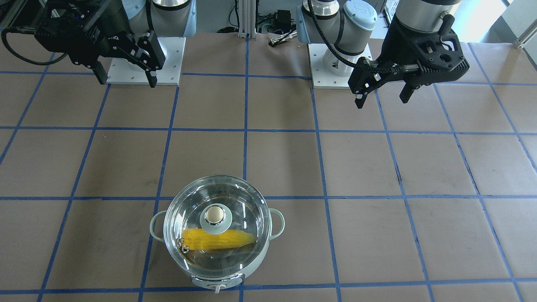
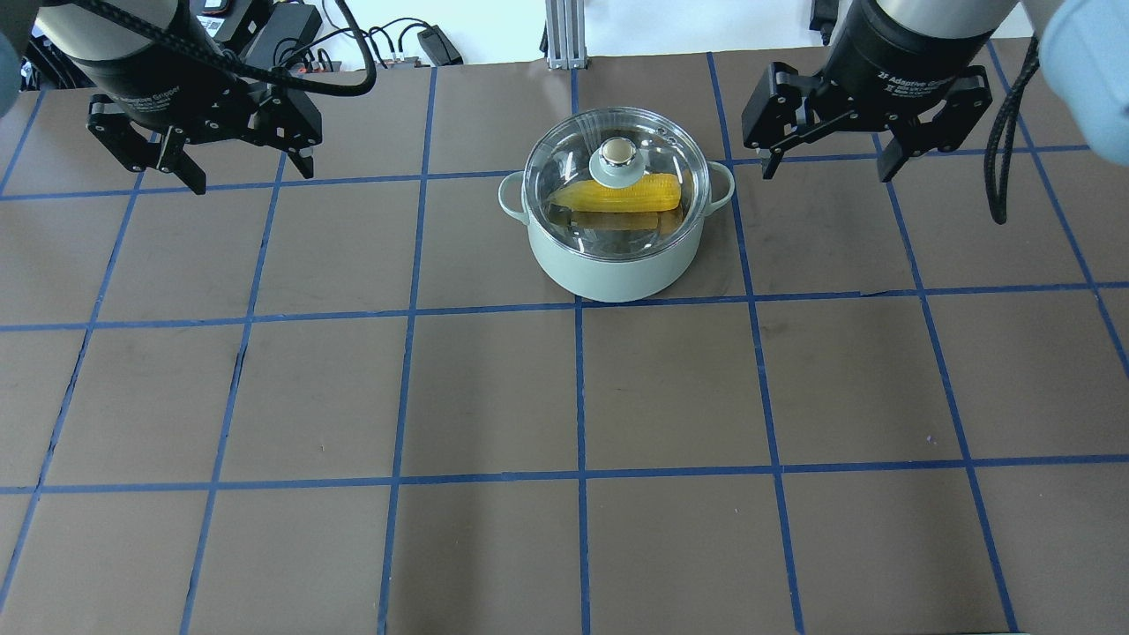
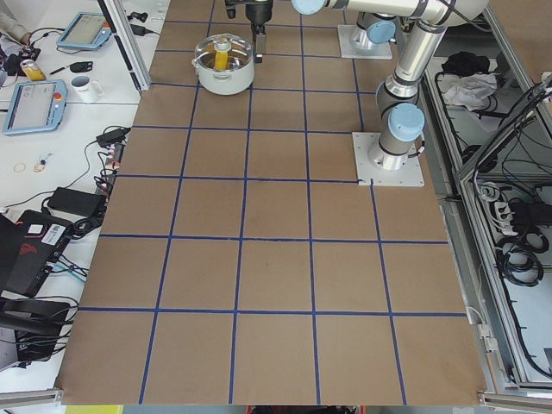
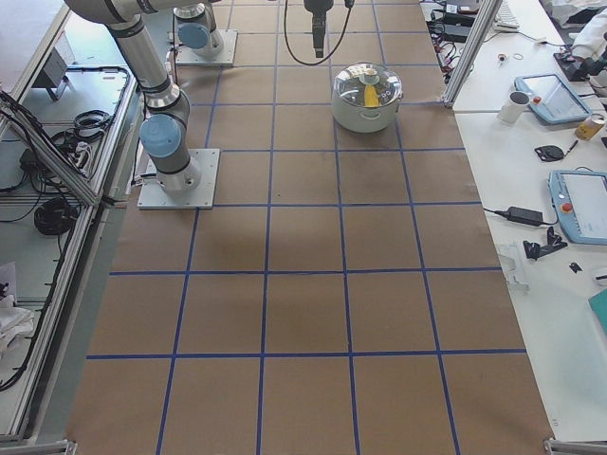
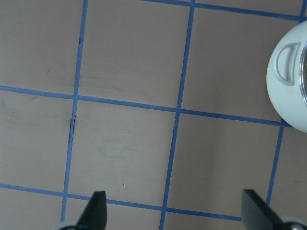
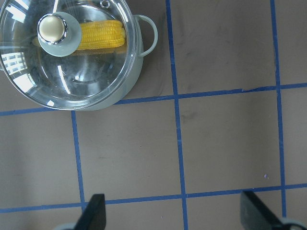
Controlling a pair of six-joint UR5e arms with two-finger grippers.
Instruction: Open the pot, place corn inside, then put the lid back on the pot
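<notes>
Jaws wide apart, the left gripper (image 2: 247, 172) hung above the table (image 2: 494, 388) with nothing in it, off at about nine o'clock from the pot (image 2: 609, 269) as I looked out from behind the robot. The right gripper (image 2: 827, 169) hung the same way at three o'clock, spread just as wide and empty. Both were well clear of the pot, one on each side.

Between them the pot stood on the brown table top, out toward twelve o'clock. Its loop handles (image 2: 723, 185) pointed to nine and three. The glass lid (image 2: 635, 150) sat flat on the rim, closed, its shiny knob (image 2: 618, 153) in the middle. Through the glass I could see the corn (image 2: 626, 191) lying inside, across the pot, its pointed end toward nine o'clock.
</notes>
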